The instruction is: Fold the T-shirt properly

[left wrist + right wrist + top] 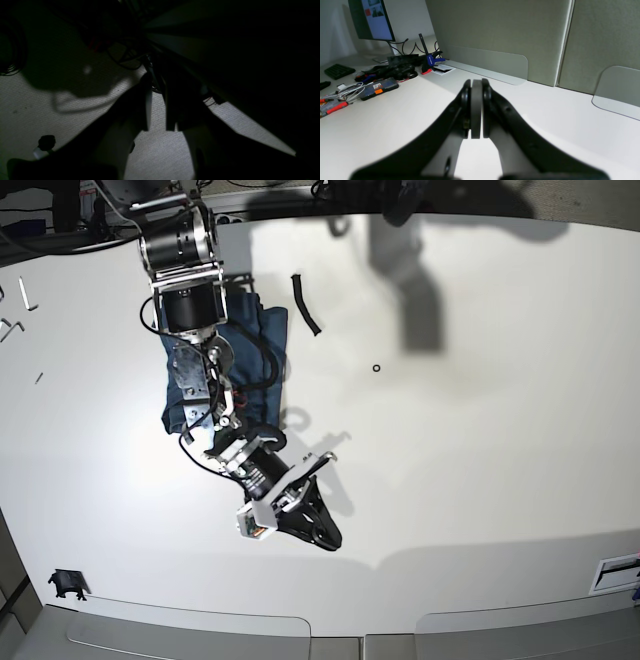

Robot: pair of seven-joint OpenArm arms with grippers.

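The T-shirt (266, 340) is a dark navy bundle lying on the white table (480, 460) at the upper left of the base view, partly hidden under my right arm. My right gripper (322, 535) hangs in front of and to the right of the cloth, apart from it. In the right wrist view this gripper (476, 83) is shut with nothing between the pads. The left wrist view is very dark. There my left gripper (157, 85) has a narrow gap between its fingers and nothing in it, above a grey textured surface. No cloth appears in either wrist view.
A short black strip (305, 303) and a small ring (375, 367) lie right of the shirt. A black clip (65, 583) sits at the front left corner. The right wrist view has a monitor (371, 20), a blue clamp (431, 60), tools and grey partition panels (500, 37).
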